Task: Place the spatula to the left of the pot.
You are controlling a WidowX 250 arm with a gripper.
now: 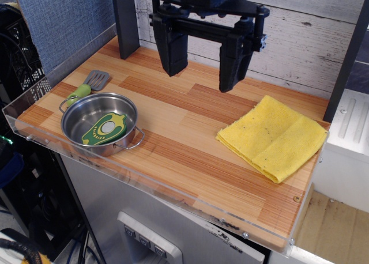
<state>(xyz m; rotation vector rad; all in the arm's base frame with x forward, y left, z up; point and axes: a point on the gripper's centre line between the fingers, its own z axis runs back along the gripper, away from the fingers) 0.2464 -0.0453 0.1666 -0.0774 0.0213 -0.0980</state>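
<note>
The spatula (88, 86) lies flat on the wooden table at the left, its grey slotted blade pointing to the back and its light-green handle touching or nearly touching the pot's far rim. The shiny steel pot (78, 115) stands at the front left with two wire loop handles. A flat green-and-yellow piece with a white circle (105, 129) lies inside it. My gripper (202, 76) hangs open and empty above the middle back of the table, well to the right of the spatula and pot.
A folded yellow cloth (274, 136) lies at the right. A clear plastic lip (34, 138) runs along the table's front and left edges. A dark post (125, 22) stands at the back left, with a white plank wall behind.
</note>
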